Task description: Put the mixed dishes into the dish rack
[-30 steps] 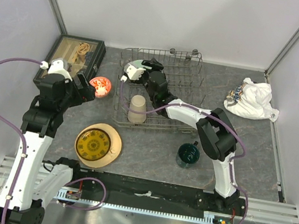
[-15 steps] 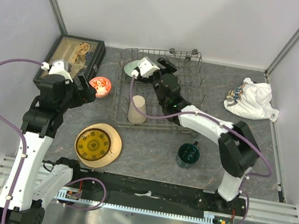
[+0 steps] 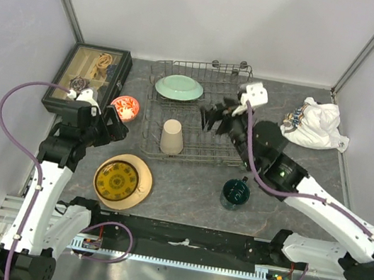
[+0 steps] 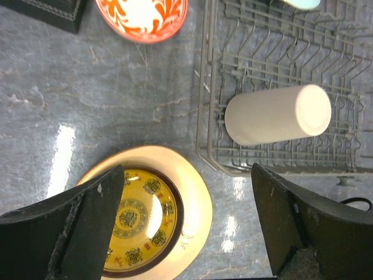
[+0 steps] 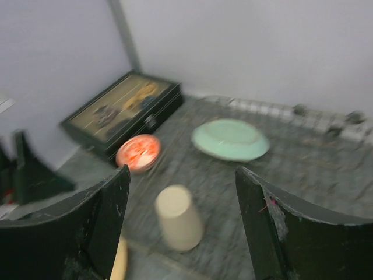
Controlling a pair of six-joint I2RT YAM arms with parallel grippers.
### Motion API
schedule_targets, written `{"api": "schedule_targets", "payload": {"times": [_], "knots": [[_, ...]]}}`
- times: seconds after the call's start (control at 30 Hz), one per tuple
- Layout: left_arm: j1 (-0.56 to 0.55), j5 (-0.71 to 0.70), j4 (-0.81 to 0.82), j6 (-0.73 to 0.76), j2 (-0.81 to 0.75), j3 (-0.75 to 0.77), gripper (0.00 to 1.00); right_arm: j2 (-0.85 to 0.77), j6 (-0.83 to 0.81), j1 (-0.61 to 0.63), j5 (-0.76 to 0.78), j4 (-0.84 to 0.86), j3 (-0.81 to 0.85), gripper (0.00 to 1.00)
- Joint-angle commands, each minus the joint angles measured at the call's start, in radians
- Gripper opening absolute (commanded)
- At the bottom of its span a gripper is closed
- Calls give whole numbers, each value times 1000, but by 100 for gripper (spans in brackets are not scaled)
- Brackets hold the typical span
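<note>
Grey bench [image 3: 188, 176]: wire dish rack [image 3: 234, 82] holds pale green plate [image 3: 179, 87] and beige cup [image 3: 172, 137]; red-orange bowl [image 3: 125, 108], yellow plate [image 3: 117, 181], tan plate [image 3: 144, 174], dark green mug [image 3: 235, 193] remain outside; left claw [image 4: 187, 170], right claw [image 5: 182, 172] spread empty.

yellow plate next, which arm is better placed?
Left. The left gripper hangs open near the yellow plate, which sits on the tan plate on that arm's side. The right gripper is open too, but over the dish rack, farther off.
</note>
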Motion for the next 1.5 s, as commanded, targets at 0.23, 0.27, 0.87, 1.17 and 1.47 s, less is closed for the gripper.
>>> {"api": "schedule_targets", "payload": {"times": [0.23, 0.27, 0.87, 1.17, 1.47], "knots": [[3, 41, 19, -28, -17, -22, 96, -60, 681, 311, 34, -177, -331, 77], [3, 43, 18, -28, -19, -22, 96, -27, 731, 349, 52, -165, -348, 77], [3, 52, 5, -18, -44, -41, 96, 455, 1044, 469, -24, 169, -296, 67], [3, 50, 13, -14, -39, -45, 96, 559, 1047, 483, -9, 222, -234, 61], [3, 56, 15, -13, -39, -51, 96, 628, 1057, 483, 28, 272, -219, 56]]}}
